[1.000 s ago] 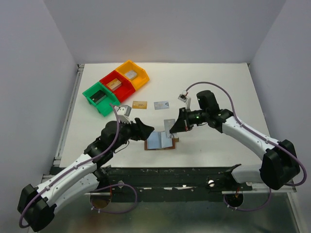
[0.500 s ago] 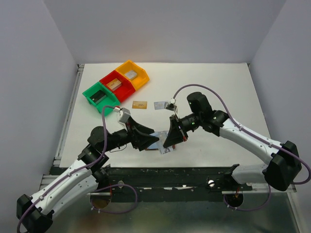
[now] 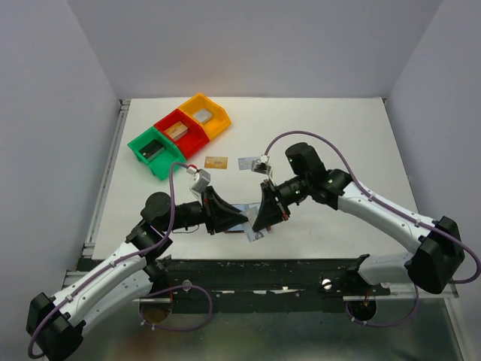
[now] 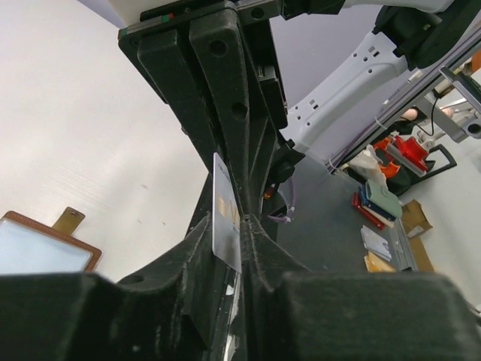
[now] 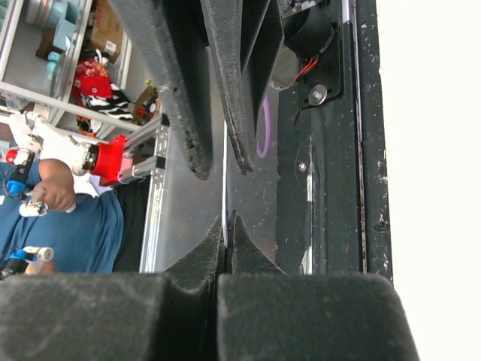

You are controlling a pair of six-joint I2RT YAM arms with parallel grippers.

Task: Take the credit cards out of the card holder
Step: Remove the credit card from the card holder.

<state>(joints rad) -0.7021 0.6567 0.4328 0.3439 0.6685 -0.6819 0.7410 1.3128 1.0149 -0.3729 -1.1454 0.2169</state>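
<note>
While you work over the white table (image 3: 338, 128), two cards lie flat on it beyond the claws: a gold card (image 3: 216, 162) and a silver card (image 3: 249, 162) just beside it. The card holder (image 4: 37, 252) lies open and flat on the table too, blue side up, with its little brown tab (image 4: 68, 219) sticking out. It sits below the claws and a bit to one side.

Your right claw (image 5: 227, 219) is squeezed tight on another card, the held card (image 4: 224, 226). Your left claw (image 4: 234, 235) has a finger on each side of that same card, but I cannot tell if it is squeezing.

This looks to me like a pass from one claw to the other. To do it well, do not pull with both claws at once, or the thin card may bend or pop out. Let one claw grip well before the other lets go. Then back away slowly along the card, not sideways.

The held card is up off the table and lies roughly flat. Its long side runs front to back between the claws. The face with the gold chip (image 4: 225, 209) looks left in the left wrist view.
</note>
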